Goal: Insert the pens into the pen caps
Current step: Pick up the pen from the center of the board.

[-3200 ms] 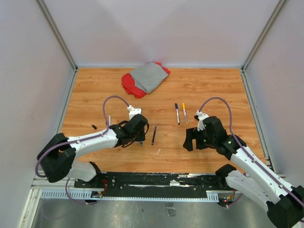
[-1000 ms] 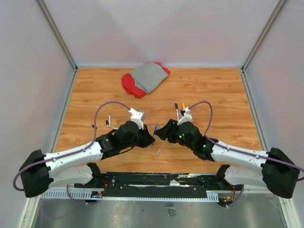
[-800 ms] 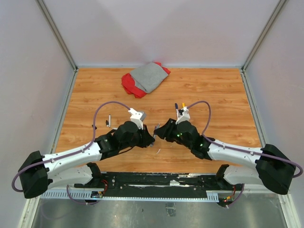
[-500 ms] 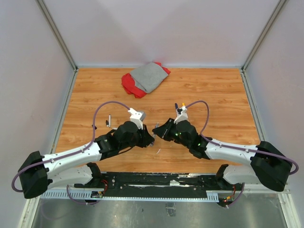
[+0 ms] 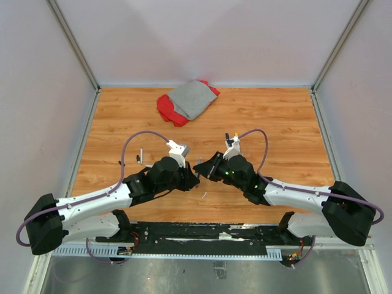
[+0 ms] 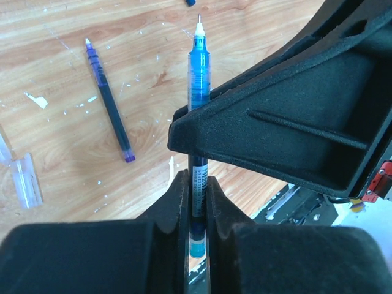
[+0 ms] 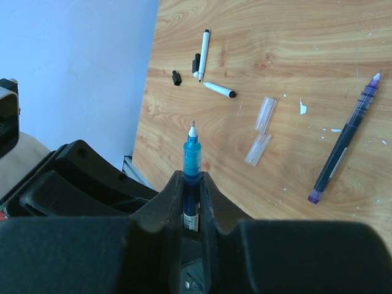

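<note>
Both grippers hold one uncapped blue pen (image 6: 198,73) above the table, near its front middle. My left gripper (image 6: 196,179) is shut on its lower barrel, and its white tip points away from that camera. My right gripper (image 7: 193,182) is shut on the same blue pen (image 7: 192,153) further up; its black finger (image 6: 282,122) crosses the left wrist view. In the top view the two grippers (image 5: 191,174) (image 5: 203,166) meet tip to tip. A purple pen (image 7: 342,150) lies uncapped on the wood. Two clear caps (image 7: 264,114) (image 7: 258,150) lie near it.
Two white pens (image 7: 203,54) (image 7: 218,90) and two black caps (image 7: 176,78) (image 7: 196,62) lie at the table's left side. A grey and red cloth (image 5: 187,101) sits at the back. Another pen (image 5: 227,138) shows behind the right arm. Side walls enclose the table.
My right gripper has moved left to the left gripper and shut on the blue pen held there. The left gripper has closed on the pen and lifted it.
</note>
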